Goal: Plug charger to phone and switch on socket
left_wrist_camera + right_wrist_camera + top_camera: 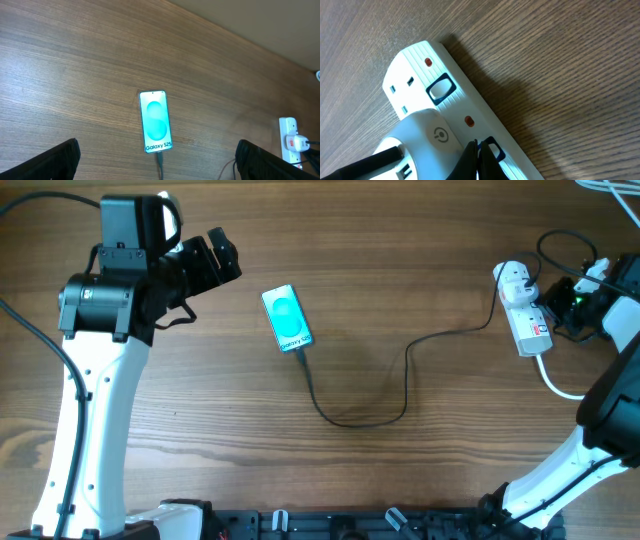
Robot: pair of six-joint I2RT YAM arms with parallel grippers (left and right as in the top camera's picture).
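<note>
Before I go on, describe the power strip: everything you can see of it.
The socket is a short white plastic strip lying flat and angled on the wooden table, far right. It has black-framed rocker switches, small red dots, an empty three-pin outlet at one end and a white plug seated beside it. A thick white cord leaves its near end. The shut right gripper sits at the second switch.

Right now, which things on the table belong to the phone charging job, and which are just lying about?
For the job: phone, charger cable meeting its end, socket, right hand shut by its switches.
Just lying about: thin white wires at the far right corner, black rail along the near edge.
</note>
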